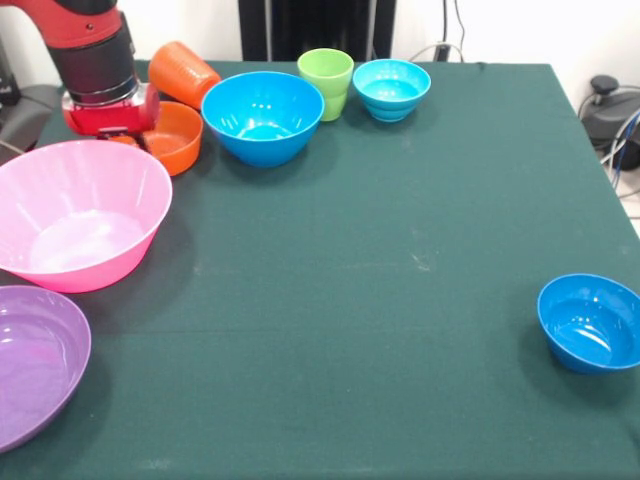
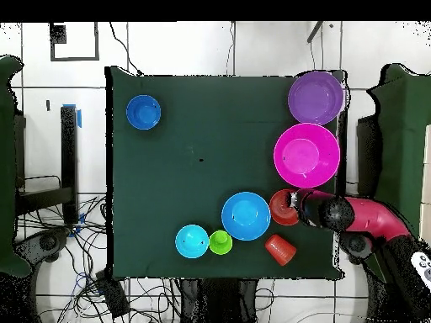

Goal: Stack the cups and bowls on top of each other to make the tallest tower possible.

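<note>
Dark green tabletop (image 1: 400, 300), nothing stacked yet — every piece apart. Claw (image 1: 125, 138) low over the small orange bowl (image 1: 172, 137), tips hidden behind the pink rim; cannot tell whether spread or pressed together. Huge pink bowl (image 1: 80, 225) just beside the claw, large purple bowl (image 1: 35, 360) beyond that. Medium blue bowl (image 1: 262, 115) next to the orange bowl on the claw's other side. Small cyan bowl (image 1: 391, 88) further along that row, lime green cup (image 1: 326, 82) between it and the blue one. Orange ribbed cup (image 1: 183, 72) tipped on its side, close behind the claw. Small dark blue bowl (image 1: 590, 322) alone — well apart, at the opposite corner.
</note>
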